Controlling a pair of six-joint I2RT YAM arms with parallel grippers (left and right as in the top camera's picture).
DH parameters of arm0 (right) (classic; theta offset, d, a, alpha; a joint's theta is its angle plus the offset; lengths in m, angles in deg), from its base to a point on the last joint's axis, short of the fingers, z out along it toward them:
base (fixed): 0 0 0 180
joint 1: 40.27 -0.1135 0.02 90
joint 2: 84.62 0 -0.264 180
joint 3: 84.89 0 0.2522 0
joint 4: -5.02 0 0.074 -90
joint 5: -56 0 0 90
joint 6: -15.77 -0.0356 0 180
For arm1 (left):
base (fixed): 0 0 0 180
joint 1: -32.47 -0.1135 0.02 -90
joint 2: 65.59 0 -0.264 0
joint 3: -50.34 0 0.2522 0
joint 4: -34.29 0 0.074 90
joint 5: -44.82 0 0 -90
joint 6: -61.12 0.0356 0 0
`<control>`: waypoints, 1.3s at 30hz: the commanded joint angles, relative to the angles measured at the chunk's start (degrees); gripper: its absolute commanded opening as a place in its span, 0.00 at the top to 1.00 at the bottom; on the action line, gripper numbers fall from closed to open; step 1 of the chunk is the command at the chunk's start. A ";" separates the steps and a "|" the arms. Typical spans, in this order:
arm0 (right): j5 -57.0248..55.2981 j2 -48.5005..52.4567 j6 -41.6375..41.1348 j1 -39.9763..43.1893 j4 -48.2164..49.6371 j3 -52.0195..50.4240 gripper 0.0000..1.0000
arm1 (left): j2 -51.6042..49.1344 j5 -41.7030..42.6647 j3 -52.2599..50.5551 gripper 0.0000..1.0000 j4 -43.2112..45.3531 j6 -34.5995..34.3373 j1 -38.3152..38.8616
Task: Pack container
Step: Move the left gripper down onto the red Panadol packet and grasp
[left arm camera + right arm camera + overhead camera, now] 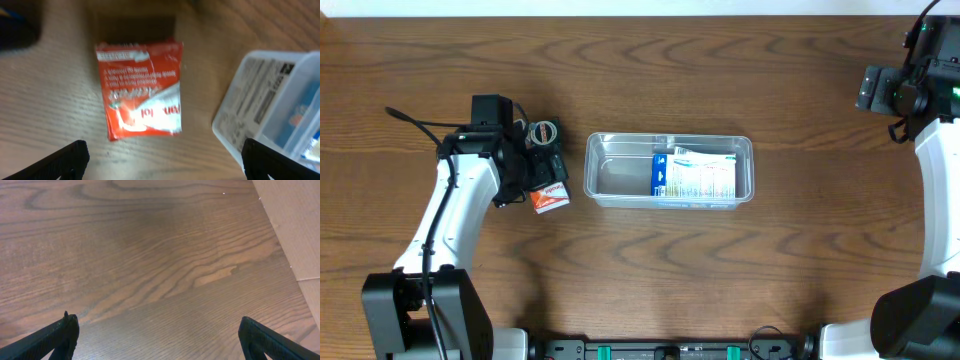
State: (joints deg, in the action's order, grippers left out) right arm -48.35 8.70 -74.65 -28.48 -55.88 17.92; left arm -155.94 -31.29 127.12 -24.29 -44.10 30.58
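Observation:
The clear rectangular container [669, 171] stands mid-table with a blue-and-white packet [694, 175] lying in its right part. Its corner shows in the left wrist view [270, 115]. A small red-and-white packet [550, 197] lies flat on the table left of the container; the left wrist view shows it [142, 90] just ahead of the jaws. My left gripper [165, 165] is open and empty, over the table beside the red packet. My right gripper [160, 340] is open and empty over bare wood at the far right, far from the container.
A small roll of tape [543, 132] lies by the left arm's wrist, behind the red packet. A pale board edge [295, 225] borders the table at the right in the right wrist view.

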 commanded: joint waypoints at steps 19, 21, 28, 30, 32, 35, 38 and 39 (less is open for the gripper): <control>0.00 0.07 -0.83 0.39 -0.07 0.00 0.01 | -11.74 -6.64 0.83 0.02 5.09 1.70 0.74; 0.00 0.07 -0.83 0.39 -0.07 0.00 0.01 | -12.57 -6.67 0.83 0.02 5.99 2.10 1.25; 0.00 0.07 -0.83 0.39 -0.07 0.00 0.01 | -13.11 -7.02 0.83 0.02 8.02 4.22 1.51; 0.00 0.07 -0.83 0.39 -0.07 0.00 0.01 | -13.22 -7.13 0.83 0.02 8.28 5.84 1.49; 0.00 0.07 -0.83 0.39 -0.07 0.00 0.01 | -13.40 -7.13 0.83 0.02 8.13 6.86 1.49; 0.00 0.07 -0.83 0.39 -0.07 0.00 0.01 | -13.51 -7.08 0.81 0.02 7.76 7.58 1.51; 0.00 0.07 -0.83 0.39 -0.07 0.00 0.01 | -13.51 -7.08 0.81 0.02 7.37 7.74 1.51; 0.00 0.07 -0.83 0.42 -0.07 0.00 0.01 | -13.51 -7.08 0.81 0.02 7.17 7.74 1.51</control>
State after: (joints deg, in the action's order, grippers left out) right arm -48.33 8.70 -74.67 -28.48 -55.88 17.92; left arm -168.48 -37.72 127.12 -16.62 -37.83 32.04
